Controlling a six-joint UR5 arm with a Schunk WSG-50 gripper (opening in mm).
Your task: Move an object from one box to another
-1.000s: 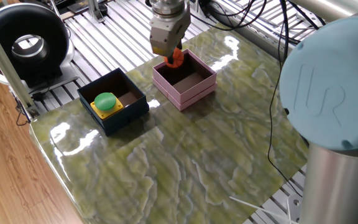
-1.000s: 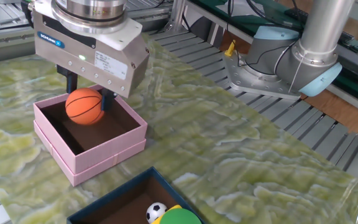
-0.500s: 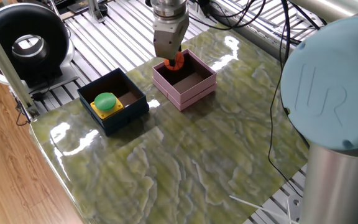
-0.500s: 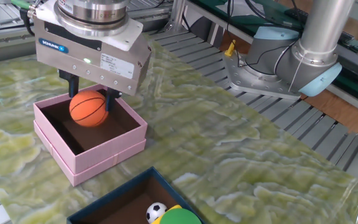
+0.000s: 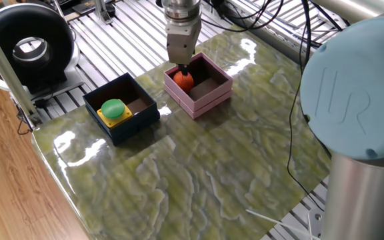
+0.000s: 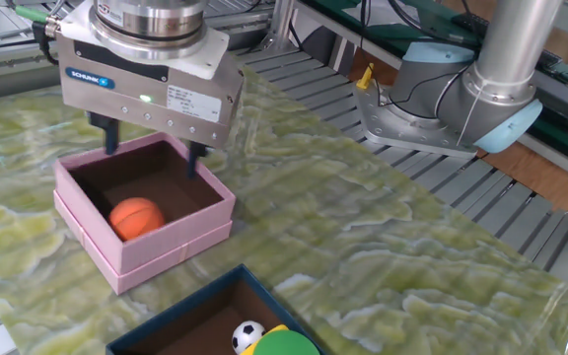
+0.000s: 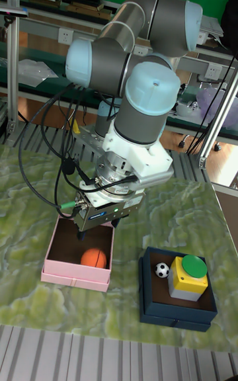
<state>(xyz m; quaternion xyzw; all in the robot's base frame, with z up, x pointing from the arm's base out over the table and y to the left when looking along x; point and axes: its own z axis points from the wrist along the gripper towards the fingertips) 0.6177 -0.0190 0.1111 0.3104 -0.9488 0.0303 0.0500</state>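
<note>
The orange ball lies on the dark floor of the pale pink box, free of any grip. Just above that box hangs my gripper, open, fingers spread with nothing between them. The navy-blue box stands beside it and holds a yellow block with a green button and a small soccer ball.
A black ring-shaped device sits off the table's far left corner. The arm's large grey-blue joint fills the right foreground. The arm's base stands behind the marble-patterned tabletop. Cables trail from the wrist.
The gripper has opened and let go of the orange ball, which dropped from between the fingers onto the pink box's floor. The gripper itself stayed over the box.
</note>
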